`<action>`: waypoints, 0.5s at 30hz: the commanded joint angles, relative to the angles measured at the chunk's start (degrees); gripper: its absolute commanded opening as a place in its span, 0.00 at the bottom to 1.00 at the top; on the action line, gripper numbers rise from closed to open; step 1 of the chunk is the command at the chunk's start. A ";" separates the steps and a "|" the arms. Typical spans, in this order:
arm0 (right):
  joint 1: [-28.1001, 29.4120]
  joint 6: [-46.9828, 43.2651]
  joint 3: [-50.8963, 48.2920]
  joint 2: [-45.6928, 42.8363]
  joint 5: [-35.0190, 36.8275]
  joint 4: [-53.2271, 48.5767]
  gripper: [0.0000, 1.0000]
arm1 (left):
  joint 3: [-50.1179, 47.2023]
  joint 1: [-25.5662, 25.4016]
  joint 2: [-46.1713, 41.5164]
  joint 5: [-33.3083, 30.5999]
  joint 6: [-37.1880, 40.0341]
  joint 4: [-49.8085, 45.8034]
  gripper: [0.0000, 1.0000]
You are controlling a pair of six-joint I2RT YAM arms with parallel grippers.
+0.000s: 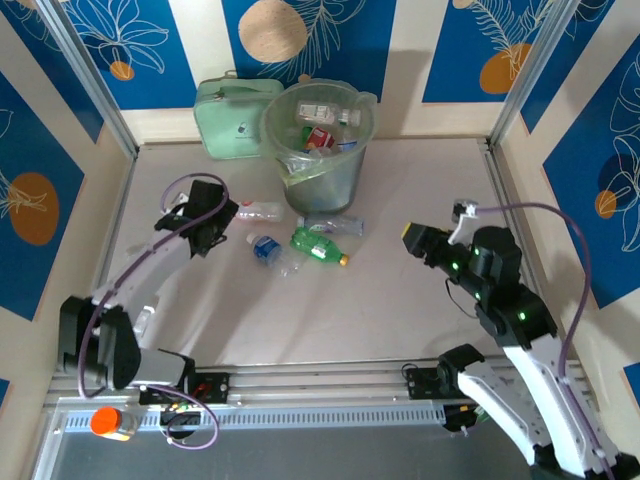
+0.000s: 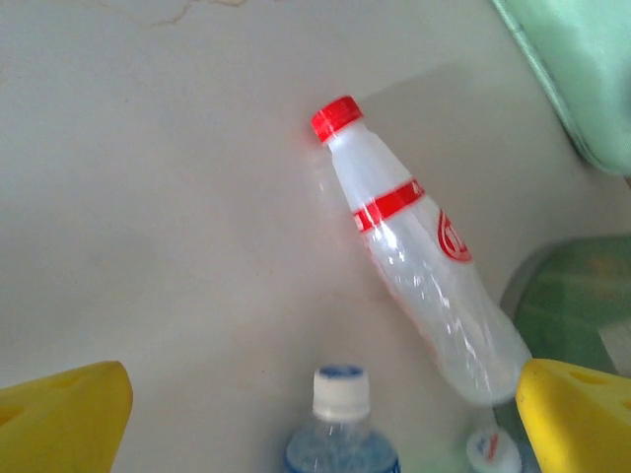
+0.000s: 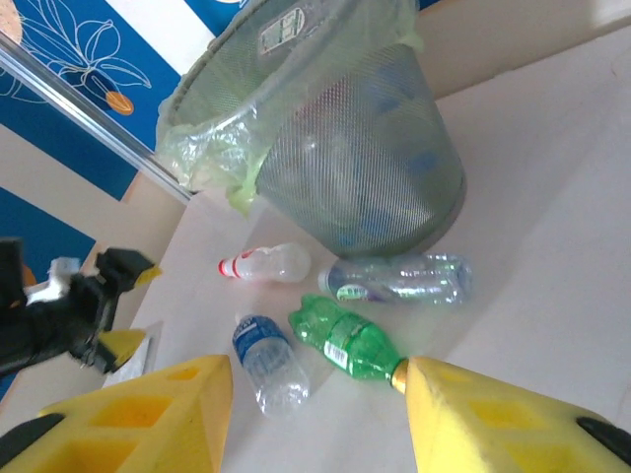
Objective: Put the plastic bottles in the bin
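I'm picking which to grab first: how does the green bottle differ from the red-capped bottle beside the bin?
The green bottle is green plastic with an orange-yellow cap; the red-capped bottle is clear with a red label band. In the top view the green bottle lies in front of the bin, cap pointing right; the red-capped bottle lies to its left, cap pointing left. Both lie on their sides, capped.
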 commanded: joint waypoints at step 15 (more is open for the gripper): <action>-0.78 1.38 -2.65 -3.24 0.58 -3.48 0.50 | 19.69 5.04 30.85 10.29 -11.57 9.96 0.99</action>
